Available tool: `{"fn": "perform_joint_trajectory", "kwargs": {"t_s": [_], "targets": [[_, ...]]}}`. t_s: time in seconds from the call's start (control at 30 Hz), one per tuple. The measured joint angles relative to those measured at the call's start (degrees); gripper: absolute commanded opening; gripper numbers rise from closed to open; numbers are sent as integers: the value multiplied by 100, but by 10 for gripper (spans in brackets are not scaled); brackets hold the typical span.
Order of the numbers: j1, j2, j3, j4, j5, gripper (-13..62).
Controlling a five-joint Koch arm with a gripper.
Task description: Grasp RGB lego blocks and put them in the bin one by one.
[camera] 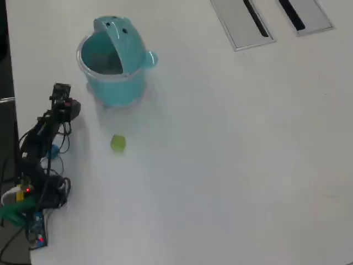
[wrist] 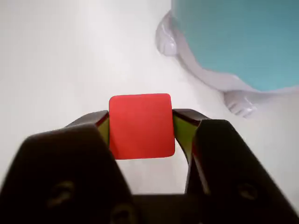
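Observation:
In the wrist view my gripper (wrist: 141,125) is shut on the red lego block (wrist: 141,126), which sits square between the two yellow-green inner pads. The teal bin (wrist: 238,39) fills the upper right of that view, with its pale feet below it. In the overhead view the bin (camera: 113,61) stands at the upper left with its flip lid open. My gripper (camera: 62,94) is just to the left of the bin. The yellow-green block (camera: 117,143) lies on the table below the bin. A bit of light blue (camera: 52,150) shows behind the arm's links.
The arm's base and cables (camera: 30,204) sit at the left edge of the white table (camera: 220,165). Two grey slotted panels (camera: 242,22) lie at the top right.

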Motion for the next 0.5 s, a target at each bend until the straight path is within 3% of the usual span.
{"fn": "perform_joint_trajectory", "kwargs": {"t_s": [0.5], "targets": [[281, 1714, -53, 0, 70, 102]]}}
